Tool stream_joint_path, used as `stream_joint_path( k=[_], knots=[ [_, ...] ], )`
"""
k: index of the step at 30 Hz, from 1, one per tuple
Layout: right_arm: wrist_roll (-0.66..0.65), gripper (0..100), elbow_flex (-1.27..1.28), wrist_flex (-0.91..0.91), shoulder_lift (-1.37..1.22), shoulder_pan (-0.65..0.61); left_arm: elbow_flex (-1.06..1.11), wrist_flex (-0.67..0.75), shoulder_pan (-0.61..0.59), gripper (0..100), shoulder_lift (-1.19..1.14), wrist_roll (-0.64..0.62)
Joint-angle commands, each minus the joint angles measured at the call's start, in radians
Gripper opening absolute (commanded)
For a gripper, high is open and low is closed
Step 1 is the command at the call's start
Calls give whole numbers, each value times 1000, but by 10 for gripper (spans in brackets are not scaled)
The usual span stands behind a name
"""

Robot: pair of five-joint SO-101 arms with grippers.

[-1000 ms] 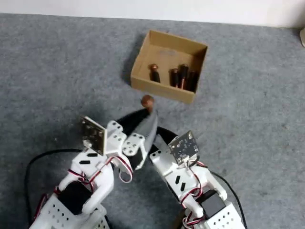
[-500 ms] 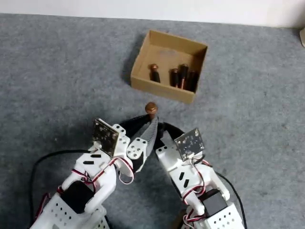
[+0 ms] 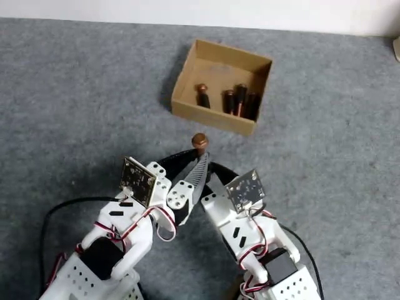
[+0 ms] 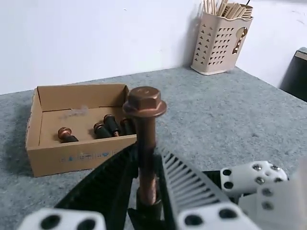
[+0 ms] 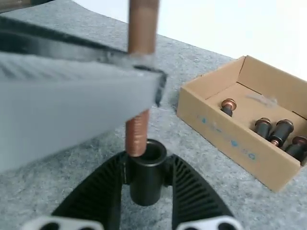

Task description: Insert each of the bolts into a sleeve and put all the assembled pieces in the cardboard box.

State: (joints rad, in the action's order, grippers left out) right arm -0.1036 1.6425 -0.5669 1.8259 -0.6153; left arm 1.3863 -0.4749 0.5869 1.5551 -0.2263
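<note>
Grey carpeted table, white wall along the far edge. High view: cardboard box on the far side of the carpet, open top, four assembled pieces lying inside. Near the box, on the arms' side, a copper bolt stands head-up. Left gripper is clamped on its shank, one black finger, one pale ribbed finger. Right arm comes in from the other side, its black fingers tucked under the left gripper.

Left wrist view: white wall behind; beige perforated holder full of wooden sticks at the back of the table. Bolt upright, hex head on top, pinched between the left gripper's two fingers. Its lower end drops toward something dark below; detail there unclear. Box well behind, pieces lying along its floor.

Right wrist view: black sleeve upright, gripped on both sides by the right gripper's black fingers. Bolt hangs straight above, threaded tip at the sleeve's rim, off centre of the mouth, not seated inside. Left gripper's pale finger crosses in front. Box beyond, apart from both grippers.
</note>
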Motion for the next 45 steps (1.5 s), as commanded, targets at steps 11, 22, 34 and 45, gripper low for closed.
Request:
stream_joint_path(
  k=[11,22,34,45],
  knots=[
    [-11,5,-16,-44,12,-53,-12,34,-15,5,12,6],
    [-11,5,-19,-42,12,-19,59,103,-5,5,7,5],
    [-14,5,-21,-4,12,-19,70,103,-5,5,7,5],
    [-9,5,-67,-2,12,59,84,101,-4,5,7,77]
  ],
)
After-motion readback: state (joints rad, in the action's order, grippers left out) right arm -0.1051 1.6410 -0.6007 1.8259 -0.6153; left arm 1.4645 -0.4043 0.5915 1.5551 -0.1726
